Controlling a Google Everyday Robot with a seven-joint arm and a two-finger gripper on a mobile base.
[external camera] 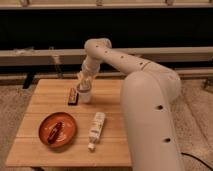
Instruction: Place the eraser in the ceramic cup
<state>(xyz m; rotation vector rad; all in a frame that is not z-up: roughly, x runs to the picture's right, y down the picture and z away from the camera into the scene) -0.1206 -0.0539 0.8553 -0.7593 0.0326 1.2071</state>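
Claw (83, 82) over ceramic cup (85, 96); eraser (73, 96) just beside — on table.

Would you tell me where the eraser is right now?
The eraser lies flat on the wooden table, back part, left of centre, right beside the ceramic cup, with the gripper just above the cup.
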